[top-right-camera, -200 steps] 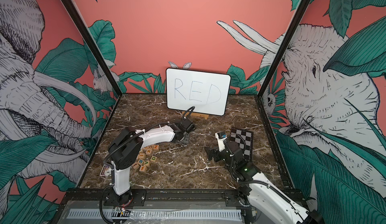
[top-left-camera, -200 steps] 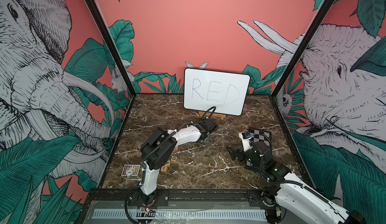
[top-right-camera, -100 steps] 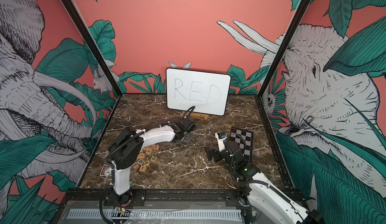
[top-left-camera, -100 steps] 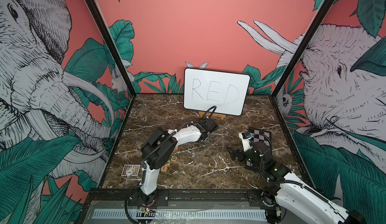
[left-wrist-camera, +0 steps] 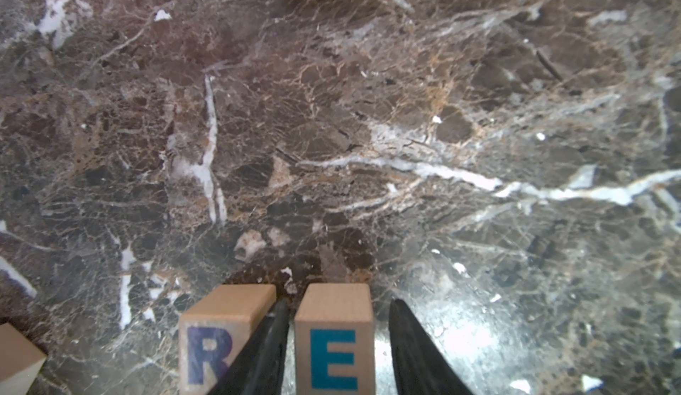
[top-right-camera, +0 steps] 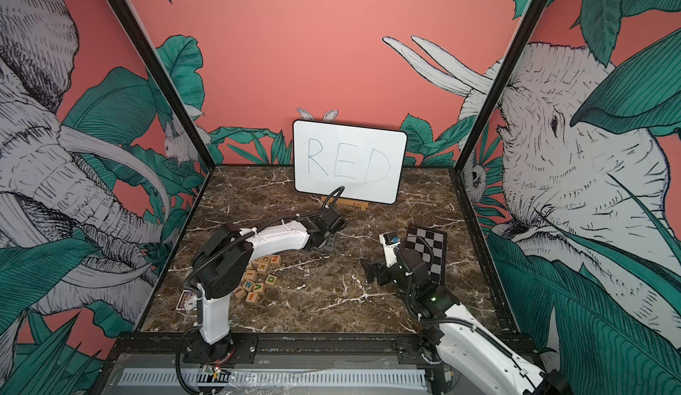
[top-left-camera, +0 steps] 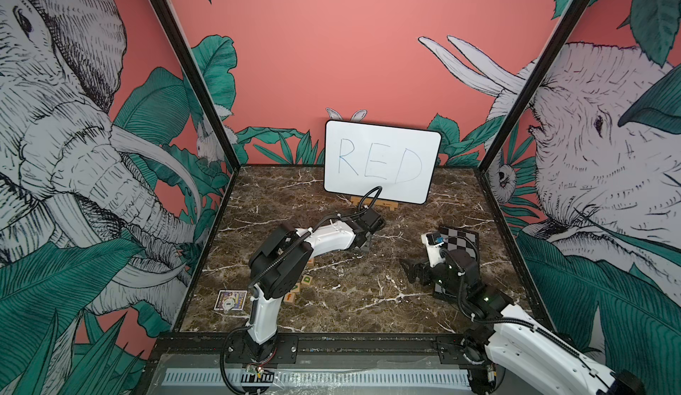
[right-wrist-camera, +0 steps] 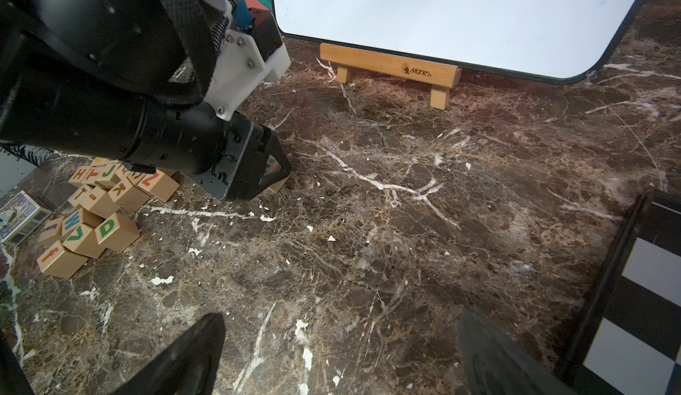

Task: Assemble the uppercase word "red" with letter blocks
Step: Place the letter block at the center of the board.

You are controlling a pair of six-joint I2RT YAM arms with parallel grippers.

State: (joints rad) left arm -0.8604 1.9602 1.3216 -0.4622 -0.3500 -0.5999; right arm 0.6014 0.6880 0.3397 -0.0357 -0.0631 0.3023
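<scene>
At the near left a small printed box [top-left-camera: 230, 300] lies just beside the loose pile of letter blocks [top-right-camera: 259, 277], close to the base of the left arm [top-left-camera: 328, 240]. On the pile's right edge the green D block [right-wrist-camera: 110, 229] rests letter-up. It touches the V block [right-wrist-camera: 83, 240] but is clear on the side facing open marble. Farther in and to the right, near the table's middle, the left gripper [left-wrist-camera: 339, 303] points down over the R block [left-wrist-camera: 217, 341] and E block [left-wrist-camera: 333, 341], which stand just beside each other with a narrow slit between. One finger is in that slit. The other stands off E's outer face with bare tabletop [left-wrist-camera: 331, 116] showing in the gap, so the jaws are slightly parted and grip nothing. Behind them the whiteboard [top-left-camera: 381, 161] leans at the far wall. Right of centre the right gripper [right-wrist-camera: 341, 317] hangs low, wide open and empty, with the chequered board [top-left-camera: 460, 240] just beyond it. By my judgement the next move turns on D. It lies nearer and to the left of the left gripper and well apart from the right one, so the left arm is closer. A cube has no long axis to align with, and its free side suits the approach. Its place is beside E, away from R.
</scene>
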